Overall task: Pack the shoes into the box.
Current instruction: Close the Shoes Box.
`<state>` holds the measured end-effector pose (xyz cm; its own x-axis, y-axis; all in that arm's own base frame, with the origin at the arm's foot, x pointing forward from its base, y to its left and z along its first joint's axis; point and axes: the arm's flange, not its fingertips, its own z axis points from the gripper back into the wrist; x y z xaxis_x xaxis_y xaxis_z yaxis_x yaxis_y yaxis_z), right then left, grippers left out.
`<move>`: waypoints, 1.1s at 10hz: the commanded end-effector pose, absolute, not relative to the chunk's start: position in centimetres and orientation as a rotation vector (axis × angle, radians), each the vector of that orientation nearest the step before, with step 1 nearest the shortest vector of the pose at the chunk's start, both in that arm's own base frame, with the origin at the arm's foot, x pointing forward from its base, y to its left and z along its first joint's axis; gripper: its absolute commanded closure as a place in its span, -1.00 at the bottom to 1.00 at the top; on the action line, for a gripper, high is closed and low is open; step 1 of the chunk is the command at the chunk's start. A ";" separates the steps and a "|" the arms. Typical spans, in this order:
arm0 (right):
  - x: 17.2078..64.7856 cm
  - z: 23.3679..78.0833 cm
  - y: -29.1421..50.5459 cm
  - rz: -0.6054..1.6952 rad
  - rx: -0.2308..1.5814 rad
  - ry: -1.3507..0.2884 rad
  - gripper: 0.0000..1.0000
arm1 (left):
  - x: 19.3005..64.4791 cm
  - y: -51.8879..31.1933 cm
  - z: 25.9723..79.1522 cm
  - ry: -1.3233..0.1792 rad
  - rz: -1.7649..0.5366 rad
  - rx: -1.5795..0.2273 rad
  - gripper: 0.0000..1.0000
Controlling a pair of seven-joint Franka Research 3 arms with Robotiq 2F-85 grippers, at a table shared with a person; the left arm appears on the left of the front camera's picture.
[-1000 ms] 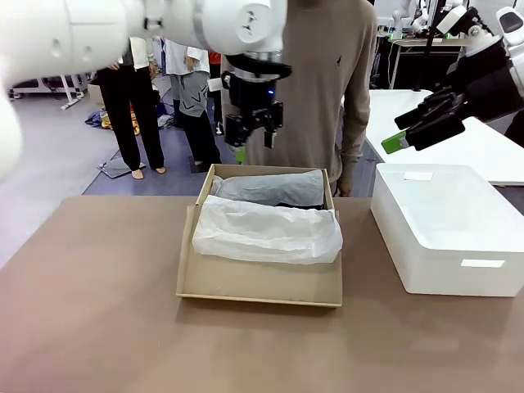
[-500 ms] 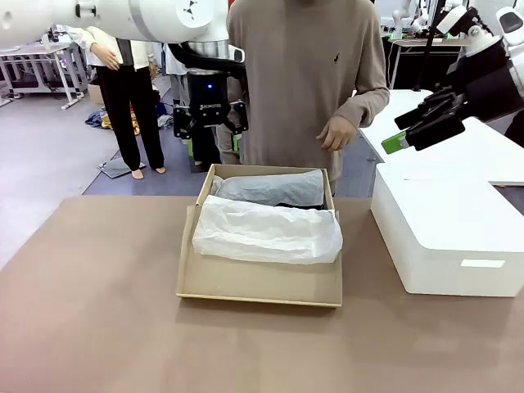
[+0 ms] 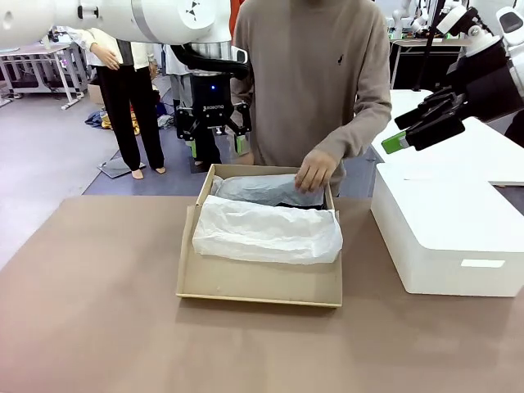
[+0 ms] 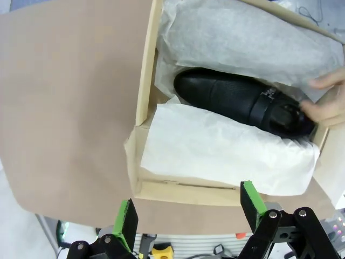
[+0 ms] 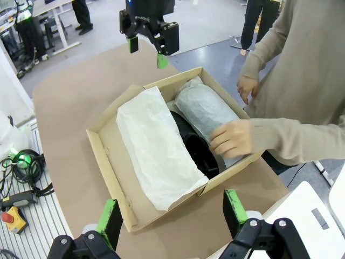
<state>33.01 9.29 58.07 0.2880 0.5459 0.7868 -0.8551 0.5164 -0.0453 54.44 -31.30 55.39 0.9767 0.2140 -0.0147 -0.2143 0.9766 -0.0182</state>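
- Brown tabletop (image 3: 98, 311) carries the open box (image 3: 259, 286) at its centre. A larger white box (image 3: 446, 237) sits at its 3 o'clock, and a person stands at 12 o'clock.
- One black shoe (image 4: 237, 100) lies inside the box. It sits between a white tissue fold (image 3: 266, 233) on the 6 o'clock side and a grey tissue bundle (image 3: 266, 190) on the 12 o'clock side. I cannot tell whether that bundle hides the second shoe.
- The person's hand (image 3: 313, 172) rests on the bundle near the box's 1 o'clock corner. In the left wrist view its fingertips are right by the buckle end of the shoe.
- The left gripper (image 3: 217, 146) hangs in the air above the box's 11 o'clock corner, with its fingers spread wide and nothing between them.
- The right gripper (image 5: 172, 213) is raised at the box's 2 o'clock, above the white box. Its pads are wide apart and it is empty.
- The main risk, as I judge it, is that either arm comes down into the box while the hand is inside. The open fingers could strike or pinch the hand.
- A pad could also catch the loose tissue and drag the fold out, which might pull the shoe askew.
- Pushing on one wall of the light cardboard could slide the box towards the white box or buckle that wall.
- If both arms moved in to the 12 o'clock edge, they could also crowd each other.
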 end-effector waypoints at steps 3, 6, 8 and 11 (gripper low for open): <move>33.2 58.1 9.2 0.987 0.442 -0.861 -1.00 | 54.5 -31.3 55.4 0.012 0.217 -0.020 -1.00; 33.2 58.1 9.2 0.987 0.442 -0.861 -1.00 | 54.2 -27.2 56.3 -0.090 -0.144 -0.011 -1.00; 33.2 58.1 9.2 0.987 0.442 -0.861 -1.00 | 54.4 -24.1 56.7 -0.099 -0.355 -0.025 -1.00; 33.2 58.1 9.2 0.987 0.442 -0.861 -1.00 | 54.9 -17.9 57.2 -0.131 -0.672 -0.150 -1.00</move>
